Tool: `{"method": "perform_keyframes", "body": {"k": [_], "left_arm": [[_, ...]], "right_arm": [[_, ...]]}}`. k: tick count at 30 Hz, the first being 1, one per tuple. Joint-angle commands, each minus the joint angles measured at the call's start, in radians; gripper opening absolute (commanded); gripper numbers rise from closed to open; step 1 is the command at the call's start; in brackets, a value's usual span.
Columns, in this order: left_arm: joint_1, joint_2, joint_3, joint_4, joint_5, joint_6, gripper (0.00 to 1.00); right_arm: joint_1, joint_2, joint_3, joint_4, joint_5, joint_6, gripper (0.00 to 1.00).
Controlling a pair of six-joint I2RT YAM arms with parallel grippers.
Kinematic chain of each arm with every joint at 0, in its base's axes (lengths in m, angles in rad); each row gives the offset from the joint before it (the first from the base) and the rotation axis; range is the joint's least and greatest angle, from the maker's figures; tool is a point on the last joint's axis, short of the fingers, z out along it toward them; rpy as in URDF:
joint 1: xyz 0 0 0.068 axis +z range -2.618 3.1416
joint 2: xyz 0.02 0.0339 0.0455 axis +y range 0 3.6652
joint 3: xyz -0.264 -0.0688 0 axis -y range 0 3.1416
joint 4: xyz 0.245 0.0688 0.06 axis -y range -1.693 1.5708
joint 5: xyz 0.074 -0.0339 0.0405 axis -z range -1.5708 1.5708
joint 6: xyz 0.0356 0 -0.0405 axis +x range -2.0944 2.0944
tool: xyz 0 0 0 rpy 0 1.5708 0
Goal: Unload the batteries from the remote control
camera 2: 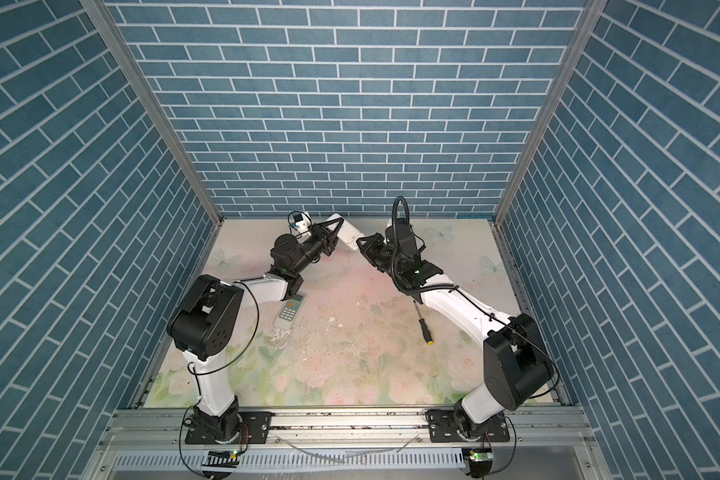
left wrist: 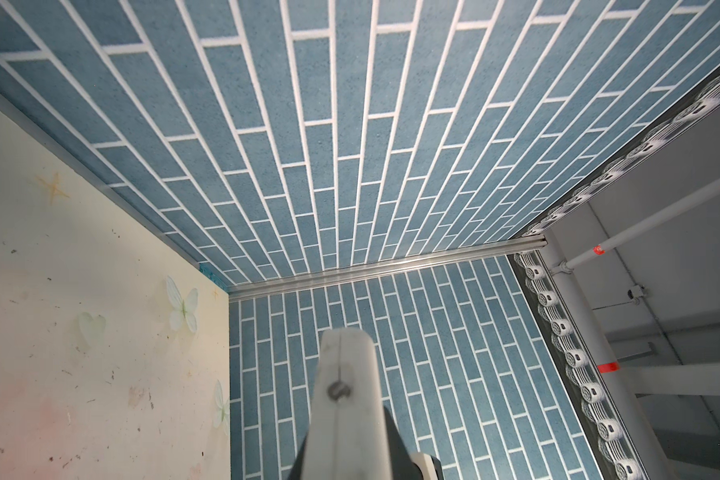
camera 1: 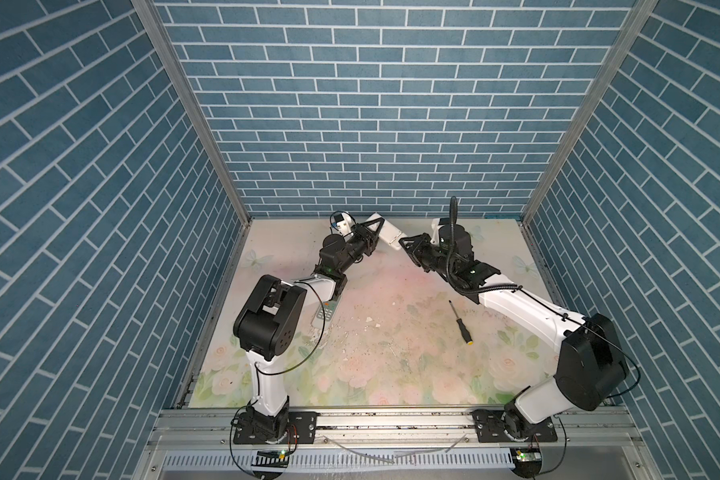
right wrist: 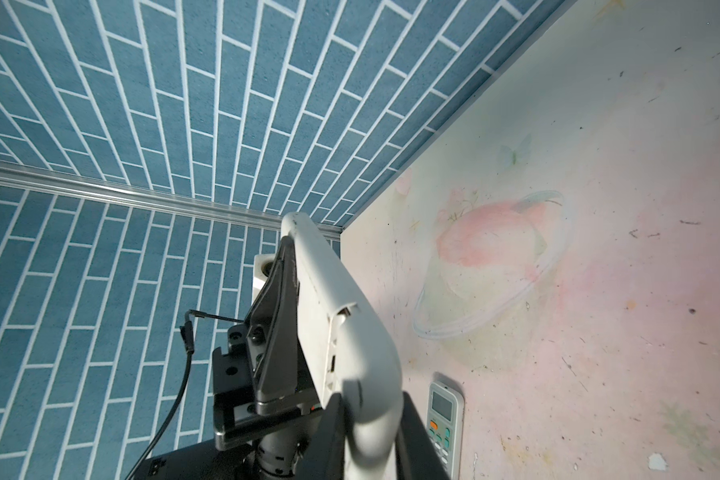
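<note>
Right wrist: remote (right wrist: 323, 291) in left jaws

Tabletop remote (camera 1: 325, 316) half-hidden (under left arm (camera 1: 314, 286))

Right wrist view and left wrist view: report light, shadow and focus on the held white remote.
Right wrist view: hard light on the white remote, a dark shadow across its blurred near end; the brick wall looks bowed. Left wrist view: even light, the remote close and slightly soft.

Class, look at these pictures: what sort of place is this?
Probably a robotics lab test cell, not a home: a left arm and right arm bolted to an aluminium rail, brick-print wall panels, and a flower-print tabletop.
</note>
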Motion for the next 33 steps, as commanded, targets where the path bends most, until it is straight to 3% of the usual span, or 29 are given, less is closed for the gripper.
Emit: {"method": "perform_keyframes", "body": {"k": [1, 14, 23, 33], "left_arm": [[0.011, 0.028, 0.006, -0.01, -0.008, 0.038, 0.0], [0.01, 0.038, 0.001, -0.002, -0.006, 0.039, 0.0], [0.011, 0.036, -0.015, -0.007, -0.003, 0.059, 0.0], [0.012, 0.034, -0.02, -0.013, -0.002, 0.072, 0.0]], "right_arm": [[0.005, -0.034, -0.019, 0.046, -0.017, -0.014, 0.2], [0.005, -0.038, -0.026, 0.056, -0.022, -0.005, 0.18], [0.005, -0.044, -0.027, 0.059, -0.026, -0.002, 0.24], [0.005, -0.046, -0.029, 0.063, -0.028, -0.001, 0.2]]}}
